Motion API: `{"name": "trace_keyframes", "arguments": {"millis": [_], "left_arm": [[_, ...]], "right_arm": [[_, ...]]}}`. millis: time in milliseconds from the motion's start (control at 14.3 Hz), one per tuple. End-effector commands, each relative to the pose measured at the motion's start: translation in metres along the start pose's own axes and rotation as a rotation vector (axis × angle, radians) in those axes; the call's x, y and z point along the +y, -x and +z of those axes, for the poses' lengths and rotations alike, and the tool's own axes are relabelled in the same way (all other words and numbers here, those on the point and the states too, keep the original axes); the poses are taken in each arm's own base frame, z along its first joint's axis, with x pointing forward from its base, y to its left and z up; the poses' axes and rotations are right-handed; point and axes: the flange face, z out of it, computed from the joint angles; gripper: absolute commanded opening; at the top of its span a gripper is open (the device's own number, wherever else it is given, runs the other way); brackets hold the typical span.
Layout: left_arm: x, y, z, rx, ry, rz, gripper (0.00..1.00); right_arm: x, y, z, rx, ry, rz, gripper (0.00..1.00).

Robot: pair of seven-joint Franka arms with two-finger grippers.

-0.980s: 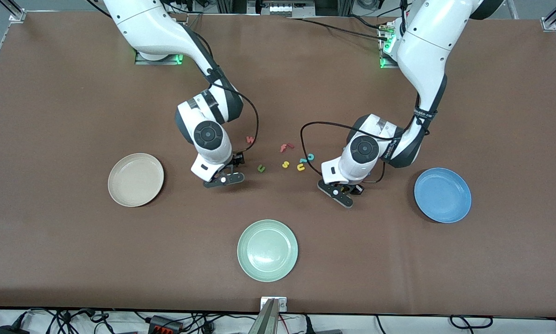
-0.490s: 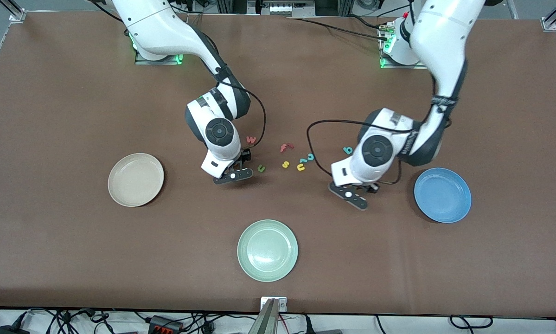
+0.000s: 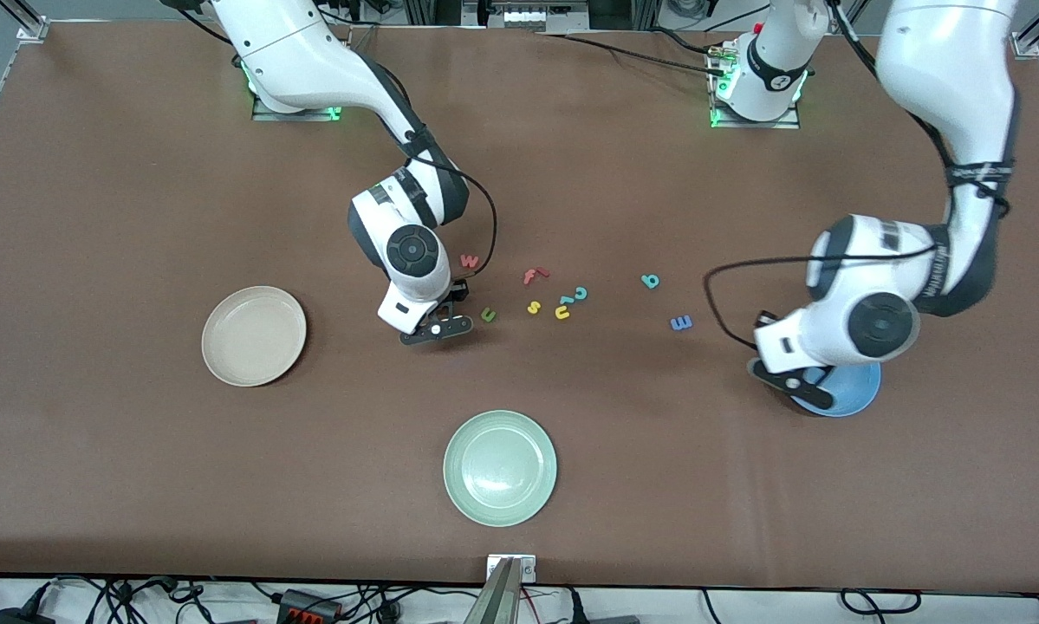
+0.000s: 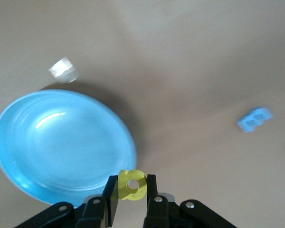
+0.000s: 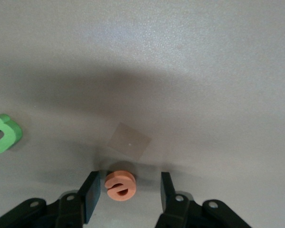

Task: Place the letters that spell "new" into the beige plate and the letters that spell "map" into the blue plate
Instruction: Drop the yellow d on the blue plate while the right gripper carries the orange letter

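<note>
My left gripper (image 3: 795, 386) hangs over the rim of the blue plate (image 3: 859, 392), shut on the yellow "a" (image 4: 131, 185); the plate (image 4: 61, 137) fills much of the left wrist view. The blue "m" (image 3: 680, 322) and teal "p" (image 3: 650, 280) lie on the table toward the middle. My right gripper (image 3: 433, 328) is low on the table, open, with the orange "e" (image 5: 120, 185) between its fingers, close to one pad. The green "n" (image 3: 488, 314) lies beside that gripper and the red "w" (image 3: 469, 261) farther from the camera. The beige plate (image 3: 253, 335) holds nothing.
A red "f" (image 3: 534, 275), yellow "s" (image 3: 534, 307), yellow "u" (image 3: 562, 312) and teal "c" (image 3: 580, 293) cluster mid-table. A pale green plate (image 3: 500, 468) sits nearest the camera.
The left arm has swung from the letter cluster to the blue plate carrying the yellow "a", uncovering the "p" and "m". The right gripper shifted toward the green "n" and its fingers narrowed round the "e".
</note>
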Motion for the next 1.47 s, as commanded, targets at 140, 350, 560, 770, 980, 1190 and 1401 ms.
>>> {"name": "trace_keyframes", "arguments": {"millis": [140,350,560,770,980,1190,1401], "left_arm": [[-0.036,0.026,0.077,0.071,0.0,0.059,0.07],[-0.033,0.025,0.078,0.071,0.004,0.066,0.99],[-0.004,0.016,0.044,0.052,0.004,0.107,1.0],[0.054,-0.004,0.014,0.09,0.014,0.205,1.0],[0.122,-0.023,0.015,0.126,0.017,0.362,1.0],[0.162,-0.023,0.032,0.118,-0.01,0.656,1.0],[0.167,-0.009,0.067,0.181,-0.05,0.854,1.0]], "right_arm": [[-0.004,0.0,0.005,-0.003,-0.007,-0.007,0.42],[-0.004,0.0,0.006,-0.004,-0.006,-0.007,0.38],[-0.001,-0.002,0.003,-0.003,-0.008,-0.001,0.2],[0.026,-0.012,-0.023,0.021,-0.018,0.036,0.15],[0.115,-0.026,-0.049,-0.012,-0.028,0.147,0.16],[0.203,-0.022,-0.072,-0.08,-0.034,0.21,0.16],[0.307,-0.002,-0.067,-0.185,-0.063,0.244,0.16]]}}
